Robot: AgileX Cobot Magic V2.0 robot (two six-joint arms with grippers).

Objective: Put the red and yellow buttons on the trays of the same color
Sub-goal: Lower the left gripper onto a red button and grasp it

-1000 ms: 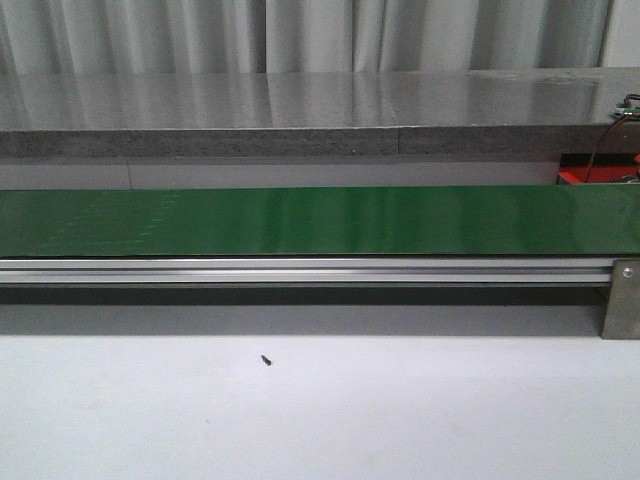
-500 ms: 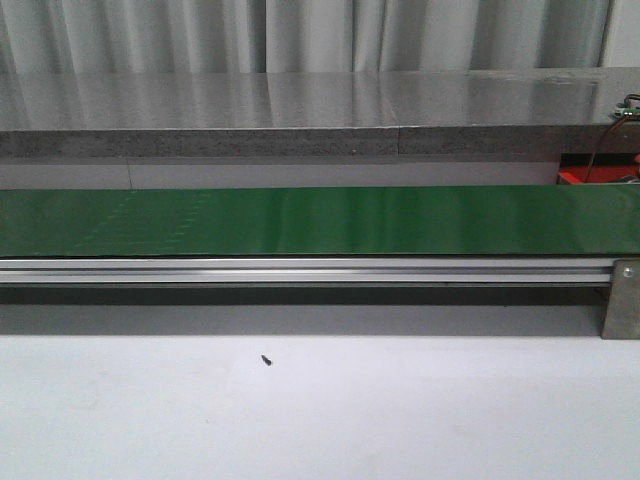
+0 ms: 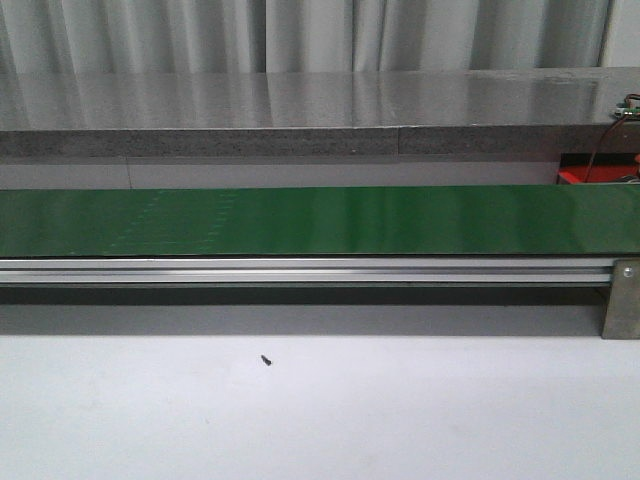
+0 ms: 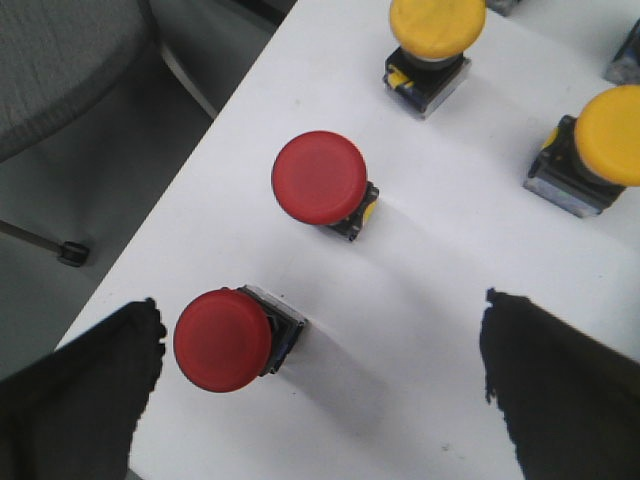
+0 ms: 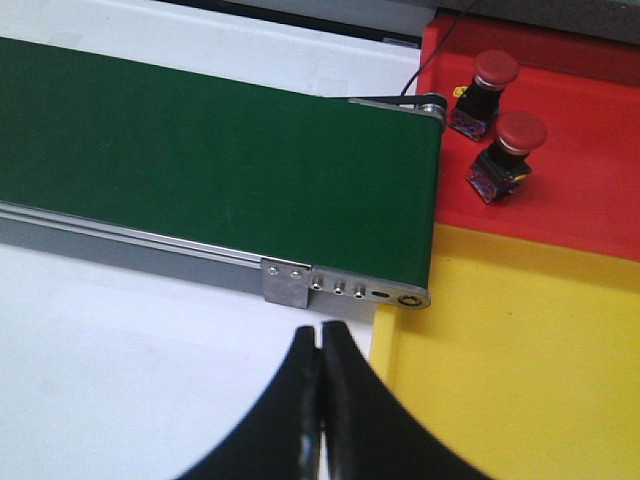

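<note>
Green belt [image 3: 320,220]: only this in front view, no tool.
Left tool [image 4: 320,370]: spread wide, empty; nearest red button [image 4: 222,340] beside one finger.
Right tool [image 5: 320,400]: closed, empty; red tray [image 5: 590,190] and yellow tray [image 5: 520,380] ahead.

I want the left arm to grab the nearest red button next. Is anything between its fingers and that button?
Nothing visible. The left gripper is open, and the nearest red button stands on bare white table just inside one of the fingers. The other red button sits farther off.
</note>
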